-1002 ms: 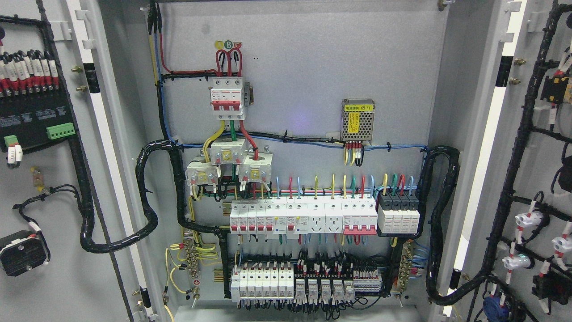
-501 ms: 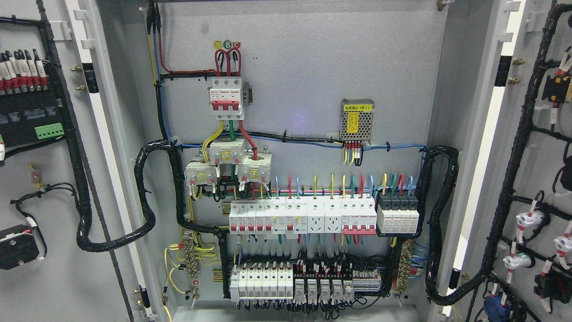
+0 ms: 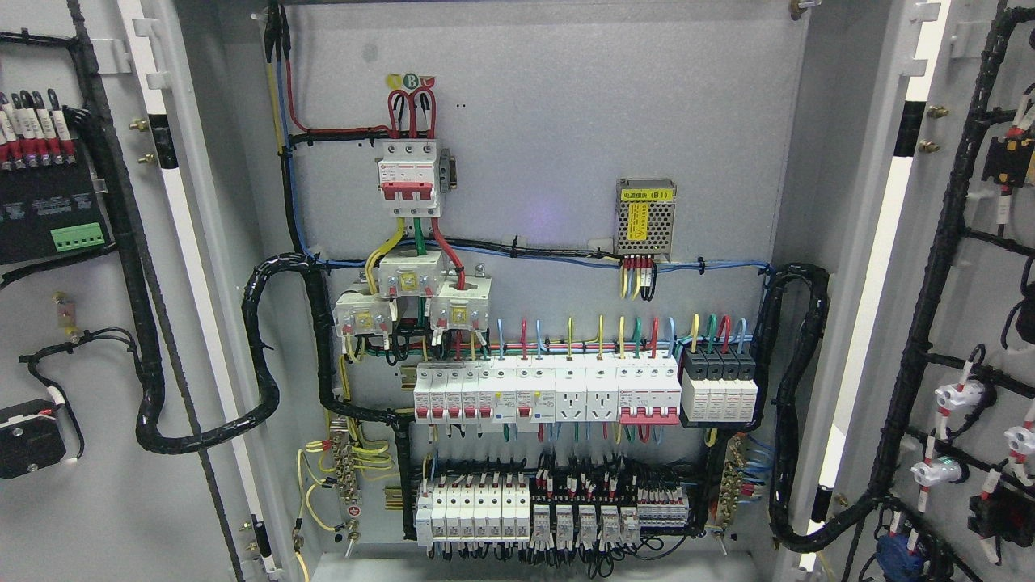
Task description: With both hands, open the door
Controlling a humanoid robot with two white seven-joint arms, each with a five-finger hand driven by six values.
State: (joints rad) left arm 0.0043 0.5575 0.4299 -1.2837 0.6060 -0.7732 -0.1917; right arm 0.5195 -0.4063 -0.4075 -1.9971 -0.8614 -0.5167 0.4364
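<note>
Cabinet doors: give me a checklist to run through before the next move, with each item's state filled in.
1. Left door swung open, its inner face with wiring in sight: ok.
2. Right door swung open, its inner side in sight: ok.
3. Cabinet interior exposed, breaker row in plain sight: ok.
4. Where each robot hand is and what it holds: cannot tell, neither shows in the head view.
5. Black cable loom from the cabinet to the left door hangs in a slack loop, not stretched: ok.
6. Black loom on the right side also curves loosely: ok.
</note>
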